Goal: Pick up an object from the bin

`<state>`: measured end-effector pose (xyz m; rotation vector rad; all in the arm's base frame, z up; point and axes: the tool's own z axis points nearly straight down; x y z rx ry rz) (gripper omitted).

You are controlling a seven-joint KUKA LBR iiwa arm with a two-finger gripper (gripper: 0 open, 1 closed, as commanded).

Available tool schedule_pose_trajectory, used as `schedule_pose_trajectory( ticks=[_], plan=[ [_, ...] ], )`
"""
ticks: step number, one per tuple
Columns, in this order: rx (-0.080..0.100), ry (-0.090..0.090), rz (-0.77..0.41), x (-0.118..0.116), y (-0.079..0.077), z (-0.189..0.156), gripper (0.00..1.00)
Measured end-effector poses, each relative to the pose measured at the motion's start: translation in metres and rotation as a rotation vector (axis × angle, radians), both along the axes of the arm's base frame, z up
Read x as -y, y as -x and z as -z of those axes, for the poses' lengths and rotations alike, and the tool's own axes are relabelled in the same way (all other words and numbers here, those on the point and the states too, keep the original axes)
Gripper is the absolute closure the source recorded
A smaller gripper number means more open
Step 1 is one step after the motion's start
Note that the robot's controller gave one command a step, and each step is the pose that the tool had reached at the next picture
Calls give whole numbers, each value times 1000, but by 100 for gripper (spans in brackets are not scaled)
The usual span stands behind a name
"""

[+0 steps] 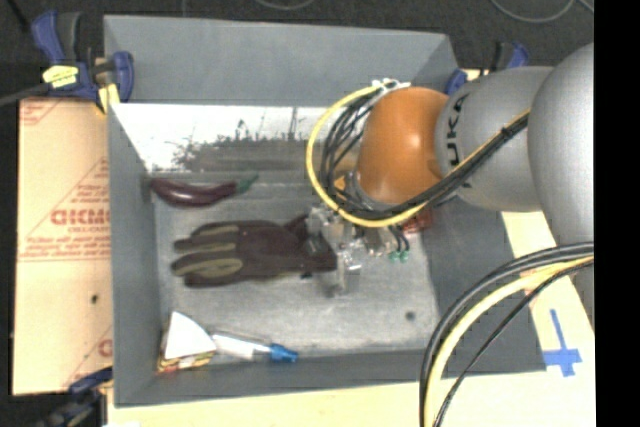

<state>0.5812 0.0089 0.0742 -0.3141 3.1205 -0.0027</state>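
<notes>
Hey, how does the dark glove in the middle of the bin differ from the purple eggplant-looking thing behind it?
The dark brown fabric glove is flat, hand-shaped and wider; the glossy purple eggplant-shaped toy is slim, smooth and curved, with a green stem. The glove lies in the middle with its cuff at the gripper; the eggplant lies apart, near the back wall of the grey metal bin. Both are dark and lie lengthwise across the floor.
</notes>
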Motion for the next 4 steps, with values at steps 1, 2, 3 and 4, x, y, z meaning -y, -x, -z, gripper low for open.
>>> schedule_pose_trajectory(
  ticks=[1,2,3,4],
  plan=[
    [4,-2,183,-19,-17,0,0],
    [9,0,-176,-63,-51,1,100],
    [9,0,-176,-63,-51,1,100],
    [-2,1,-170,-61,-43,-43,100]
  ],
)
